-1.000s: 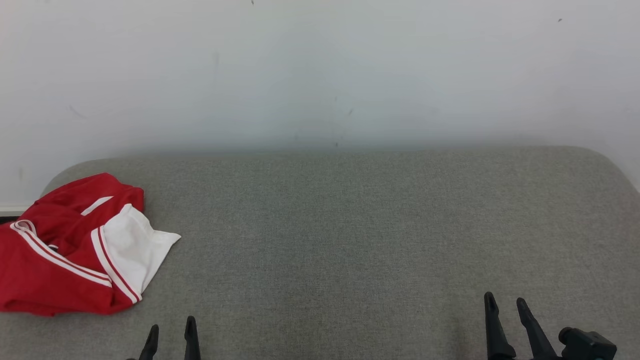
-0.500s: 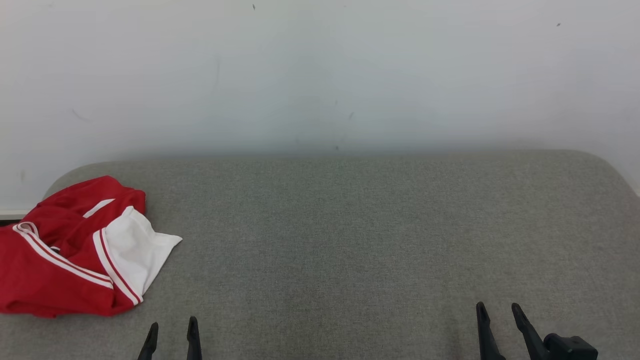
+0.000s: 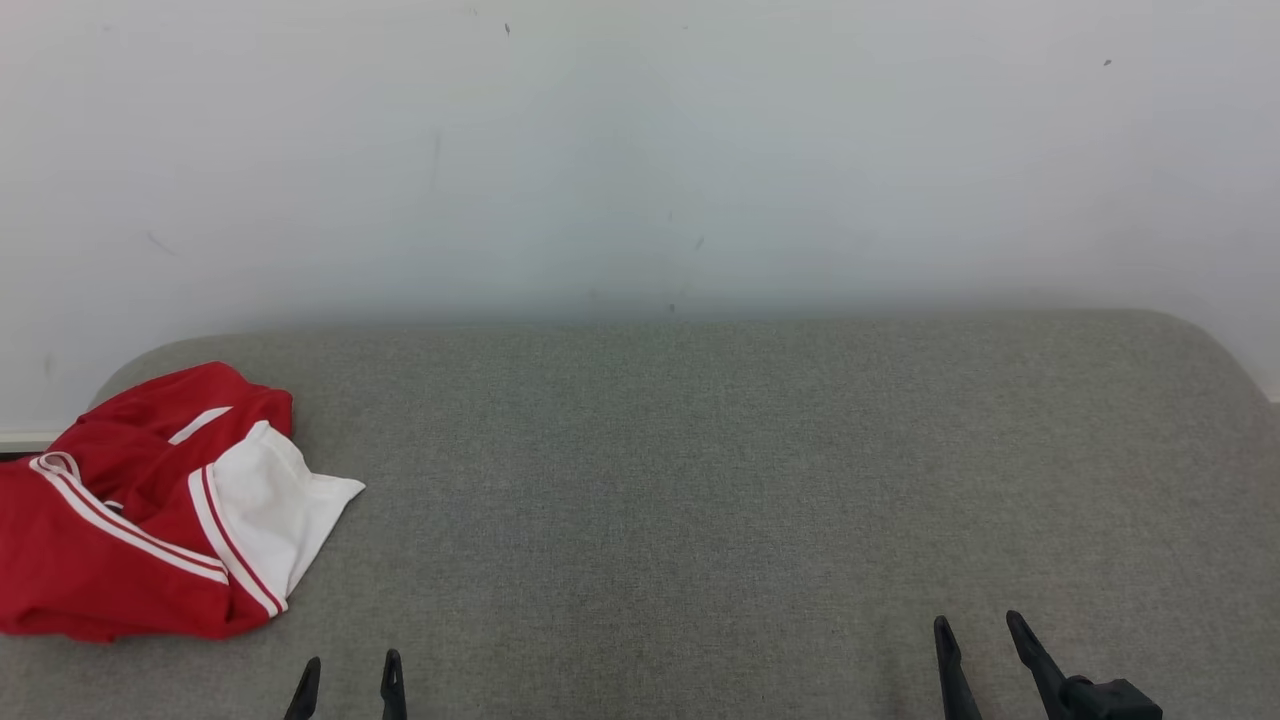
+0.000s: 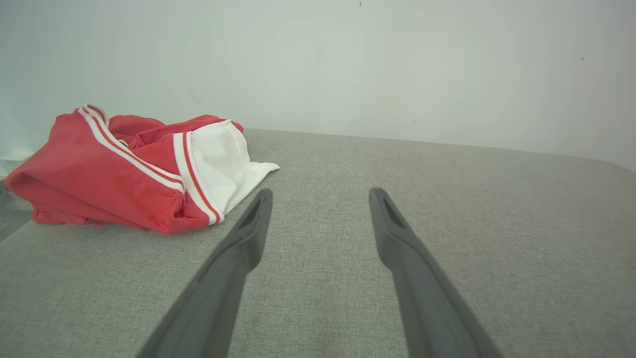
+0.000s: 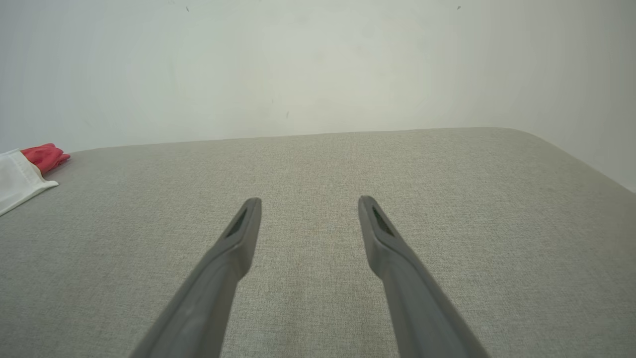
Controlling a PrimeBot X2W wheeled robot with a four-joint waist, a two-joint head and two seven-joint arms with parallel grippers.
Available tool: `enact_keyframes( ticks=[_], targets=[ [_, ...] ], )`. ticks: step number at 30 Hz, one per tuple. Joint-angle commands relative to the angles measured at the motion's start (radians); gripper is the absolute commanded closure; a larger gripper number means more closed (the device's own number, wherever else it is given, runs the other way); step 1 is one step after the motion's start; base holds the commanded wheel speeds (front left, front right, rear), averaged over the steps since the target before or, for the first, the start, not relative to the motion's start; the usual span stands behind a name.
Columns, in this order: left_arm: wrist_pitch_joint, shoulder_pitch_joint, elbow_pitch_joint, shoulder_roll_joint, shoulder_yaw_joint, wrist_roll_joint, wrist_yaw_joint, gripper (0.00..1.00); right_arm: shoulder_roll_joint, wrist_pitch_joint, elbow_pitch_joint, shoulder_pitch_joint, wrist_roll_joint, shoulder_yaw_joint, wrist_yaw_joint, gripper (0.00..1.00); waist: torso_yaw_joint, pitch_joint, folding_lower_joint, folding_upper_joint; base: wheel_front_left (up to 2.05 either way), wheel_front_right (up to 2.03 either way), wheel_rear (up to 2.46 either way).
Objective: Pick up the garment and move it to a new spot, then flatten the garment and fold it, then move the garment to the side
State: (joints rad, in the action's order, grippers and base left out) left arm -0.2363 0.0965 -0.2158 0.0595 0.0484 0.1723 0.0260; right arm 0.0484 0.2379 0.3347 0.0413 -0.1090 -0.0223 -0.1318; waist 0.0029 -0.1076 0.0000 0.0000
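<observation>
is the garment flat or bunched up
Bunched up: the garment lies in a rumpled heap, folds overlapping, at the left end of the grey surface.

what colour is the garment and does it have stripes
The garment is red with a white panel and thin white stripes edging the red; the left wrist view shows it best.

No readable text — no labels, brands, numbers.

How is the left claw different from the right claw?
The dark two-fingered left claw sits near the crumpled red-and-white garment; the dark two-fingered right claw is far from it. In the head view, the right claw's fingers poke up higher than the left claw's. Both are open and empty.
</observation>
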Motion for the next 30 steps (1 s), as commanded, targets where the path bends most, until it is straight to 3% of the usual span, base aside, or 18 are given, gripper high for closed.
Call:
enact_keyframes(
  ticks=[1,14,30],
  targets=[
    [-0.009,0.008,-0.001,-0.002,-0.004,-0.015,0.000,0.00,0.003,0.006,0.000,0.008,0.018,-0.003,0.002,0.00,0.000,-0.002,0.0000,0.0000,0.00,0.00,0.00],
    [-0.032,0.020,-0.024,-0.009,-0.017,-0.035,0.014,0.00,0.003,0.030,0.007,0.024,0.119,-0.007,0.002,0.00,-0.001,-0.018,0.0000,0.0000,0.00,0.00,0.00],
    [-0.030,0.012,-0.036,-0.010,-0.003,-0.013,0.005,0.00,0.003,0.029,0.006,0.026,0.101,-0.006,0.002,0.00,0.002,-0.017,0.0000,0.0000,0.00,0.00,0.00]
  ],
)
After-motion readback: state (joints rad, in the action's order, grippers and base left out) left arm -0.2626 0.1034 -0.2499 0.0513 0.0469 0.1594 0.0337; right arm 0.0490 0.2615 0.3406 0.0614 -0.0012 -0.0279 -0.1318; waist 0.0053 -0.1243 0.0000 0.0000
